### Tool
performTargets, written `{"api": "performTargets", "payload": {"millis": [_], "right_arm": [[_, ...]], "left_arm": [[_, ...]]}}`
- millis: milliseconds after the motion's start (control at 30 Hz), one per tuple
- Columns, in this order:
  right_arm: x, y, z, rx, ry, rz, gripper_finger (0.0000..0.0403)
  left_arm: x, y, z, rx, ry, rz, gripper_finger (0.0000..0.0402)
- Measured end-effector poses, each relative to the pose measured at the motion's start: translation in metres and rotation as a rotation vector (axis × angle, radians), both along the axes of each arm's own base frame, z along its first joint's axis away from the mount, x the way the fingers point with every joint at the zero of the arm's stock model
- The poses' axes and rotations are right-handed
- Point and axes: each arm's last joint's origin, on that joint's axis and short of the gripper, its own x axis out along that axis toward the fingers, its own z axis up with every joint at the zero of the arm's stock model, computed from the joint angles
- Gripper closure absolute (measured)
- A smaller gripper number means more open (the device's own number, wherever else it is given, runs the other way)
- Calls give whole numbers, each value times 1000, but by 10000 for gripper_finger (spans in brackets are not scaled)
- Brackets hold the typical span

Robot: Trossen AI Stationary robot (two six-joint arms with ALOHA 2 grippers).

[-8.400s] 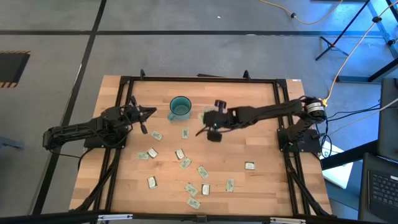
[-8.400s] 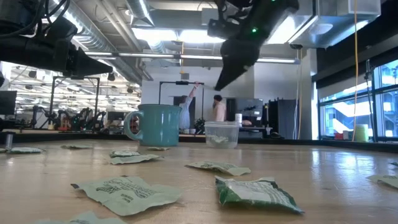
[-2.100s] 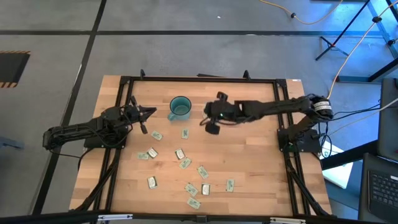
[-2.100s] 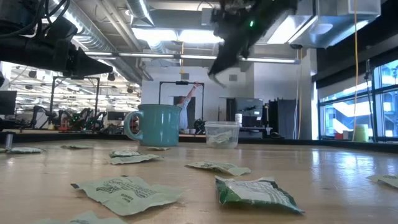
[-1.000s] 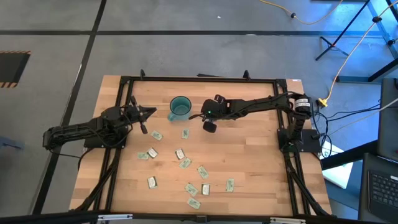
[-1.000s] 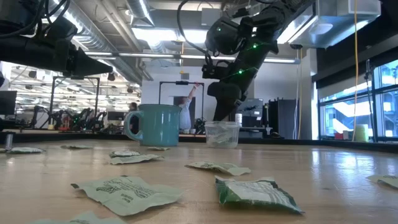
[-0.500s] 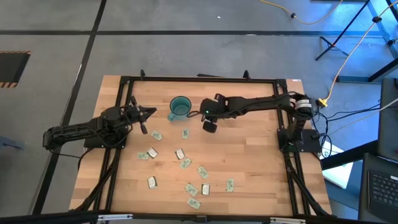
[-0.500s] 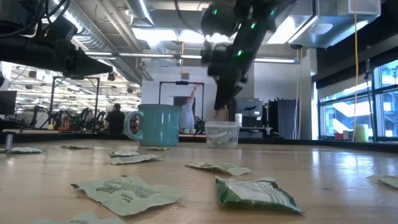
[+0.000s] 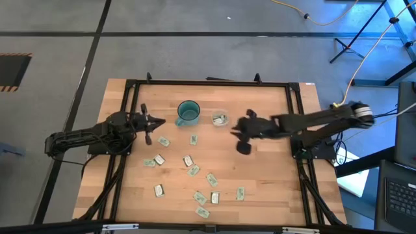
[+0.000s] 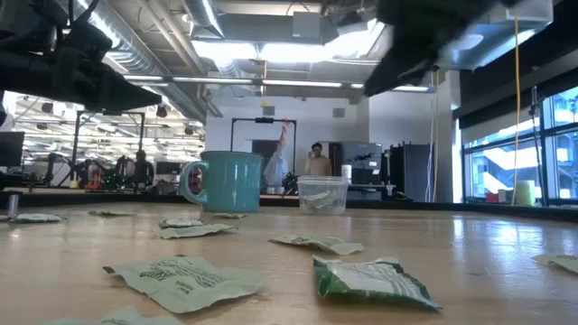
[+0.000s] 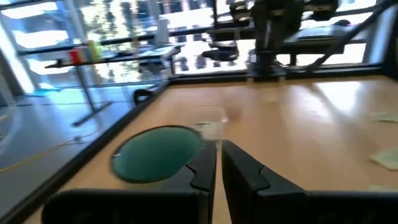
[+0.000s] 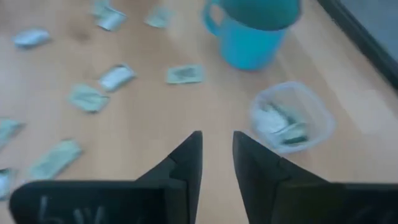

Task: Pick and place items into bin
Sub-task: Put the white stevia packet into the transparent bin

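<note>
Hovering right gripper (image 9: 235, 128), fingers parted, empty; nearest pale green flat packet (image 9: 194, 139) lies left; left gripper (image 9: 148, 123) fingers nearly closed, waiting beside teal mug (image 9: 188, 112).

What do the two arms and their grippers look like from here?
Both arms are dark, jointed links on black bases. The right gripper and left gripper each end in two black, wedge-shaped fingers tapering to points. A pale cap tops the right arm's elbow joint.
</note>
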Motion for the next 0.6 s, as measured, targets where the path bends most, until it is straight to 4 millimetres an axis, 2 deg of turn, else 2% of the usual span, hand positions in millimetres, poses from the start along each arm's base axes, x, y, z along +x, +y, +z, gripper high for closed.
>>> {"api": "performTargets", "payload": {"millis": [133,267,500,600], "right_arm": [[-29,4,-12,32,-135,21,311],[-45,1,-17,37,-215,24,311],[-52,0,-23,28,-232,30,311],[-50,0,-24,10,-224,42,311]], "left_arm": [[1,-3,1,-79,-27,-100,378],[5,-8,1,-110,-25,-194,348],[19,-17,12,-44,-111,-257,280],[27,-20,13,5,-55,-233,269]]}}
